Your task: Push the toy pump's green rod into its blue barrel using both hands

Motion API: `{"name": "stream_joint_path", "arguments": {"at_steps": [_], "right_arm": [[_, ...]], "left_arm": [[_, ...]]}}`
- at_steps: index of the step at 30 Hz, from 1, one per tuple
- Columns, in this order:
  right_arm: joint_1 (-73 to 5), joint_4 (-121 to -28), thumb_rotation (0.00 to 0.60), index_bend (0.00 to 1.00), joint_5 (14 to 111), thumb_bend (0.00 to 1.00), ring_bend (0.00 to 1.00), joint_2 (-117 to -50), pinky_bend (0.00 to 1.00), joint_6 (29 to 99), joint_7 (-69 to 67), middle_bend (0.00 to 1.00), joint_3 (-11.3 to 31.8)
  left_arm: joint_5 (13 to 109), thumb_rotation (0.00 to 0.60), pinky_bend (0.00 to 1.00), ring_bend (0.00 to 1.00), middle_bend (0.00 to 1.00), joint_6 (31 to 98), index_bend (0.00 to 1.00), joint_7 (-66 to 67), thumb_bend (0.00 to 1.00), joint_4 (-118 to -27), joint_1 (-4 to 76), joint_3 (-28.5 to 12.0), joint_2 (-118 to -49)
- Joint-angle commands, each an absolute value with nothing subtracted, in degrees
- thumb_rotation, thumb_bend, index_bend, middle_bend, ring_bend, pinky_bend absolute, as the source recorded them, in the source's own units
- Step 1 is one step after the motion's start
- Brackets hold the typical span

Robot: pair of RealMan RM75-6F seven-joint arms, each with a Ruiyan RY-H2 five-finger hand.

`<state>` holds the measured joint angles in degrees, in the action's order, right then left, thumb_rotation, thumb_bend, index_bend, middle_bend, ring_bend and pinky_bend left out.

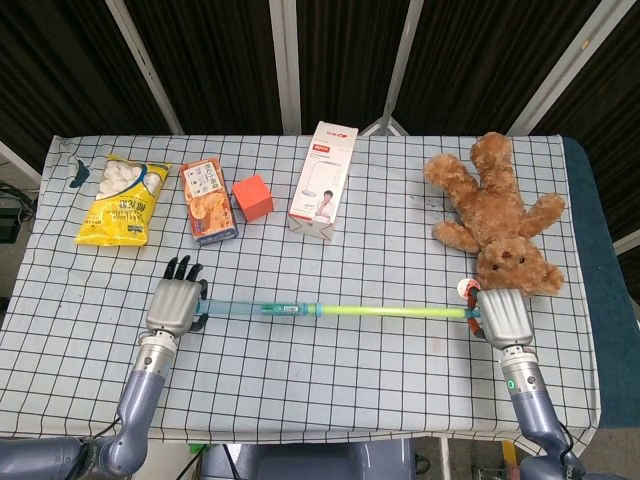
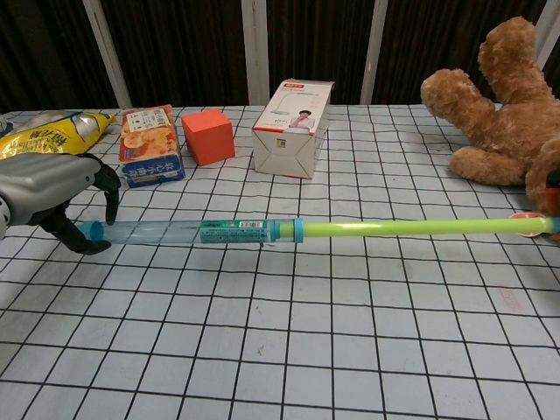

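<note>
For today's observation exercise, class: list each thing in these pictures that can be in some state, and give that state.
green rod: pulled far out of the barrel, held above the table
blue barrel: held above the table, rod end in its mouth
left hand: fingers around the barrel's closed end
right hand: at the rod's outer end, grip hidden
white box: lying on its side
teddy bear: lying on the table

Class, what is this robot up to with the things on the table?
It is working a toy pump held above the checked table. The left hand holds the end of the blue barrel; the right hand is at the far end of the green rod, which is nearly all pulled out. A teddy bear lies nearby.
</note>
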<state>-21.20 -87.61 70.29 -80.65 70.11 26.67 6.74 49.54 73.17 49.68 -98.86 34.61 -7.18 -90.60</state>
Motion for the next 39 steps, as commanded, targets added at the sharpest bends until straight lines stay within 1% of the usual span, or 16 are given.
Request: {"name": "stream_joint_path", "arguments": {"at_steps": [1, 30, 39], "right_arm": [[-20.98, -88.63, 0.600, 0.73, 70.63, 0.36, 1.00, -80.53, 0.78, 70.58, 26.57, 1.00, 6.58], [-20.04, -96.33, 0.600, 0.73, 75.90, 0.35, 1.00, -81.00, 0.78, 73.24, 28.05, 1.00, 3.89], [-20.29, -97.24, 0.600, 0.73, 75.91, 0.36, 1.00, -81.67, 0.78, 73.17, 28.26, 1.00, 4.30]], "left_arm": [[49.83, 0.600, 0.00, 0.00, 0.15, 73.49, 0.58, 49.48, 0.48, -99.28, 34.56, -7.11, -90.59], [51.40, 0.600, 0.00, 0.00, 0.15, 77.66, 0.59, 52.45, 0.48, -106.29, 34.61, -6.22, -90.83], [51.04, 0.600, 0.00, 0.00, 0.15, 77.91, 0.59, 53.58, 0.48, -106.63, 35.05, -6.04, -91.78]]}}
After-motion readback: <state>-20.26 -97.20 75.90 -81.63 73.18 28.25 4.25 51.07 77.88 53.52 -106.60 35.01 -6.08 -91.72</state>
